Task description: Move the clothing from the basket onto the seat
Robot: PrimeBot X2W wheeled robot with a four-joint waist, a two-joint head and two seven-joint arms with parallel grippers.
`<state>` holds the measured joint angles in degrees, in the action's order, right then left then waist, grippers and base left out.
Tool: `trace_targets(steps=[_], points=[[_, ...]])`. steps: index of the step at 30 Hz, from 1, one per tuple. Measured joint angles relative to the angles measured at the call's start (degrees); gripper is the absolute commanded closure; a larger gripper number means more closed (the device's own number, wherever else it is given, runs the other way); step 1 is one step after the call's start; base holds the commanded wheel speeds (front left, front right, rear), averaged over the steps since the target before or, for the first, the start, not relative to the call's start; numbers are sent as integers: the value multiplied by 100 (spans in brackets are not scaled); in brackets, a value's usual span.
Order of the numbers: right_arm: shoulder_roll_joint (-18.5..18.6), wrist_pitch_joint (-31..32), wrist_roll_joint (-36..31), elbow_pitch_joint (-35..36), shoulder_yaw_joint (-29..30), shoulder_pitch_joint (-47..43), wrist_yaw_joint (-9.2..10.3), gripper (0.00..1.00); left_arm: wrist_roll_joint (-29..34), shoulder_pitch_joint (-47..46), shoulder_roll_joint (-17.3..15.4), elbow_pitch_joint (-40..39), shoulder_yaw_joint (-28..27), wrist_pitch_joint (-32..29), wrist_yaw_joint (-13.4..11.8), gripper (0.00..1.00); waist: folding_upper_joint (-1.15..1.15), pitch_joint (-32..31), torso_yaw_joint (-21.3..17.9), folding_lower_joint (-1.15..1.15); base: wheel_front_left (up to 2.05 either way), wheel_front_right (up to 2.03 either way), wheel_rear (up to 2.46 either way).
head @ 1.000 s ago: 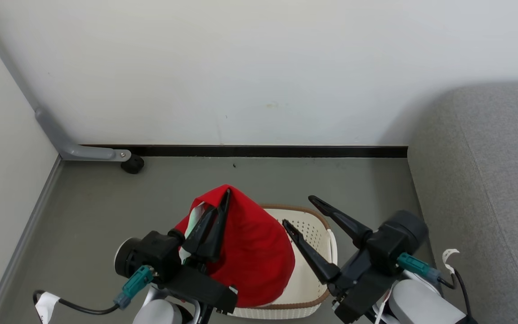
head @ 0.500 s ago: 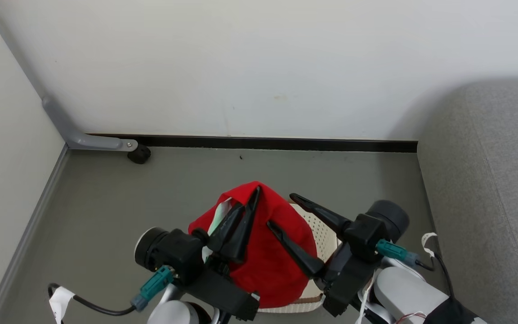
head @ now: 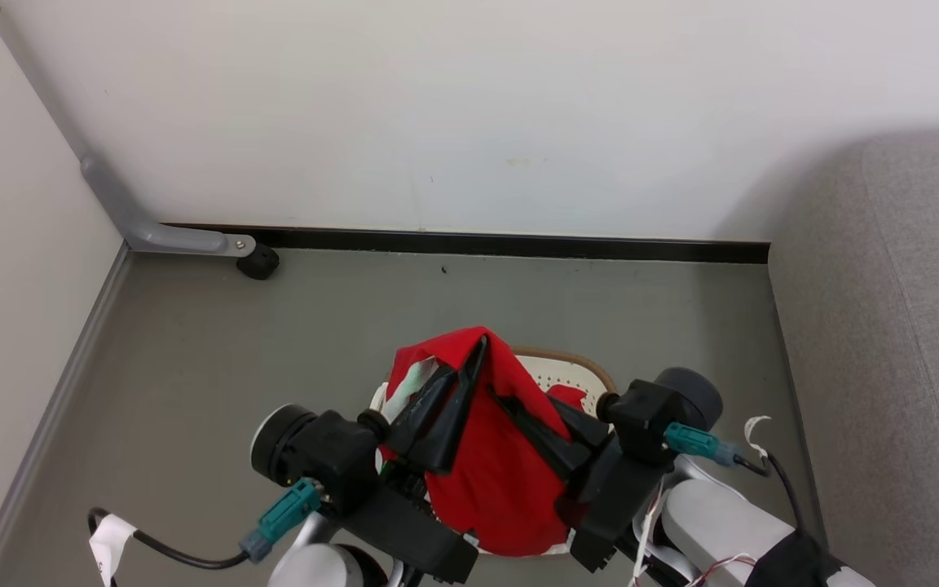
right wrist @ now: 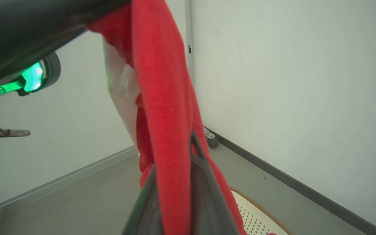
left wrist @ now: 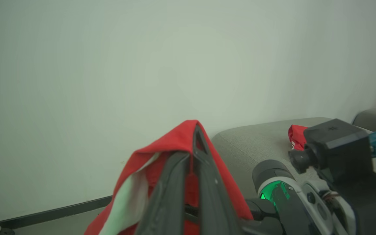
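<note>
Grey floor [head: 192, 342] in a white-walled corner. From the head view, the seat [head: 885, 342] runs down the right side, well apart from the action. The basket [head: 579, 364] sits on the floor right in front of the robot, and the clothing [head: 486, 497] is hoisted above it like a little red tent. The left end effector [head: 465, 359] is clamped on the top fold. The right end effector [head: 535, 420] has its fingers buried in the cloth lower down, and it looks pinched on there too. Left wrist view backs that up: its fingers [left wrist: 171, 195] are squeezed together with a strip of red between them. Past them is the seat [left wrist: 256, 140], with another red piece [left wrist: 297, 135] lying on it. Right wrist view: the clothing [right wrist: 165, 114] hangs straight down through the right end effector [right wrist: 175, 156], which is closed on a band of it, with the basket [right wrist: 259, 209] rim just below. The bottom hem is hidden, so I can't tell if it's clear of the basket. I'd say we're at the lift-out, about to let go with the left while the right keeps hold. The carry after that needs a swing to the robot's right with the right grip kept tight and enough height to clear the rim and the cushion edge before letting go.
</note>
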<state>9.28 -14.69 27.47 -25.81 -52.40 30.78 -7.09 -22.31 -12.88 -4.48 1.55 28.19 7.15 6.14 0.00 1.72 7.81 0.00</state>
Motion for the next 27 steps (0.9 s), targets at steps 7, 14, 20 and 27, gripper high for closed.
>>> trace_targets(steps=[7, 14, 20, 27], points=[[250, 0, 198, 98, 214, 42, -4, 100, 1, 60, -99, 8, -97, 0, -45, 0, 0, 29, -112, 0, 0, 0, 0], [519, 0, 279, 225, 581, 43, -4, 100, 2, 327, -157, 38, -38, 0, -104, 0, 0, 75, -292, 0, 0, 0, 0], [526, 0, 285, 324, 671, 40, -4, 100, 8, 408, -178, 38, -2, 1, -104, 0, 0, 106, -474, 0, 0, 0, 0], [506, 0, 283, 456, 701, 27, -4, 100, 15, 497, -274, 2, -53, 9, -110, 0, 0, 113, -843, 0, 0, 0, 0]])
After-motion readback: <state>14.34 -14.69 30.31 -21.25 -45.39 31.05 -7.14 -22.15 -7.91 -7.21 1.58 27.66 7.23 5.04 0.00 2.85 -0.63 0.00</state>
